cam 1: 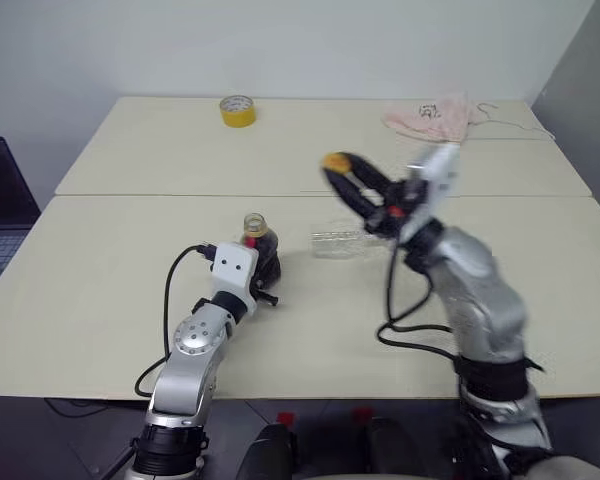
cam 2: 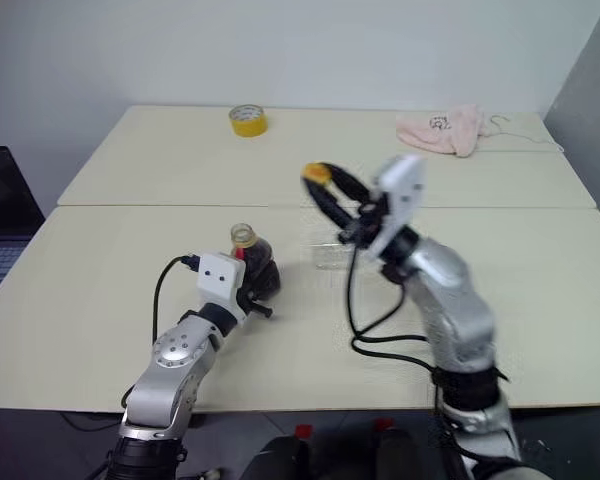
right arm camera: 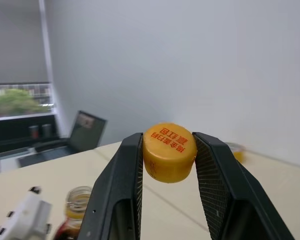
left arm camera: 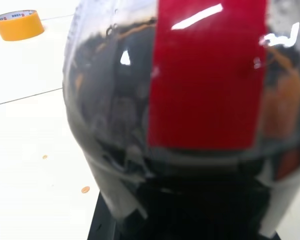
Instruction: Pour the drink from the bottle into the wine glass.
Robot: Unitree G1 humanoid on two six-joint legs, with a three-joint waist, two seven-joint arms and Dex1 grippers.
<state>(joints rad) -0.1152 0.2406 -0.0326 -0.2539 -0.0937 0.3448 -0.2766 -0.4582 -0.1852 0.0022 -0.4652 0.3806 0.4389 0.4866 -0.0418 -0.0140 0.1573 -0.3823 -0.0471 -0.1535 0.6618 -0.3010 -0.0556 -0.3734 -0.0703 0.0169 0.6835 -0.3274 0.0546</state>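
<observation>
Left gripper is clenched round the open bottle on the table; right gripper pinches the yellow cap between its jaws, raised

A pale cream worktop, a seam crossing its middle, carries the bottle near the front, the wine glass just beside it, a yellow tape roll and a pink cloth at the far edge

Yellow tape roll and what looks like pink cloth lie far back on table.
</observation>
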